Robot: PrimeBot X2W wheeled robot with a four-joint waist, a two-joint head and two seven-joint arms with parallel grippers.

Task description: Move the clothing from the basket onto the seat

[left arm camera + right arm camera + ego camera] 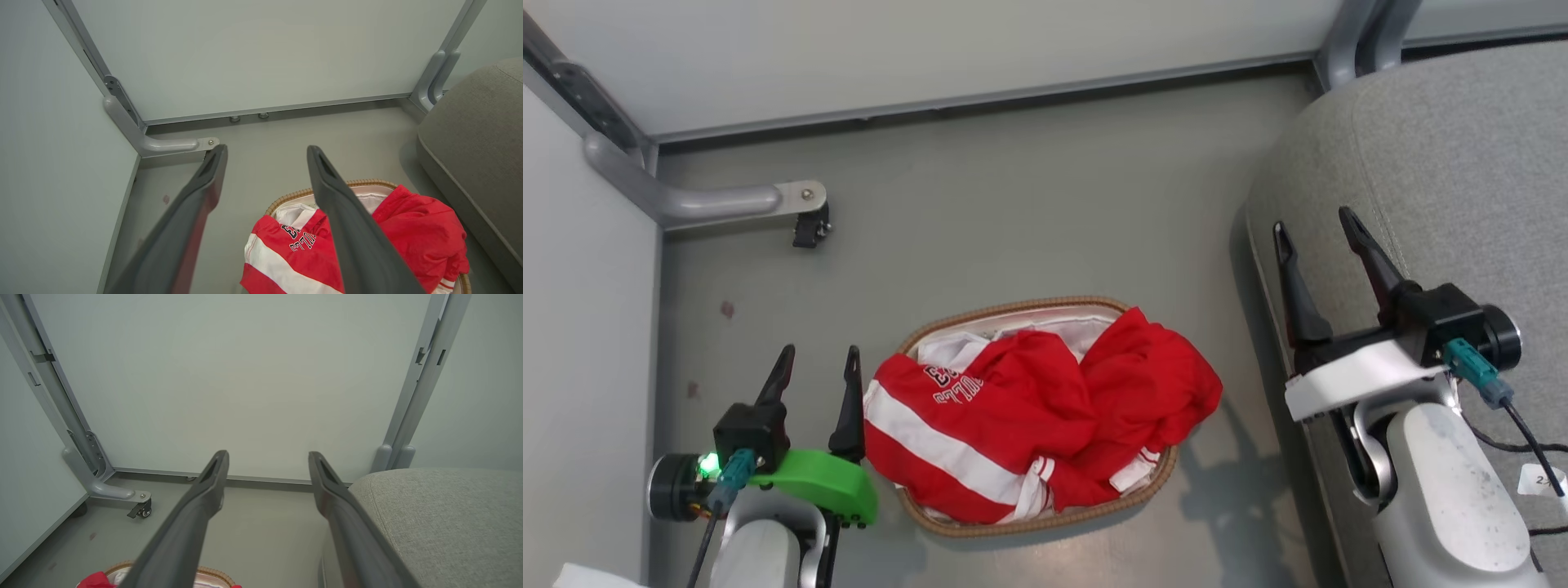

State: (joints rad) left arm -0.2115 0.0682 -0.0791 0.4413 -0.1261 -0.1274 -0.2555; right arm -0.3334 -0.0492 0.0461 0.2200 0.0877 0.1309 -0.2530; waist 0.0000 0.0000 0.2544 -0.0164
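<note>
Head view is showing you the clothing lying heaped in the basket, which is sitting on the floor between your two arms. One red fold is spilling over the rim on the side toward the seat.

Your left gripper is hovering just beside the basket's left end, fingers apart and holding nothing. Your right gripper is hanging over the seat's edge, fingers wide apart and empty.

The white lettering is facing you upside down and partly folded under, so you cannot read it whole. A small white tag by the right arm's cable is showing a "2".
</note>
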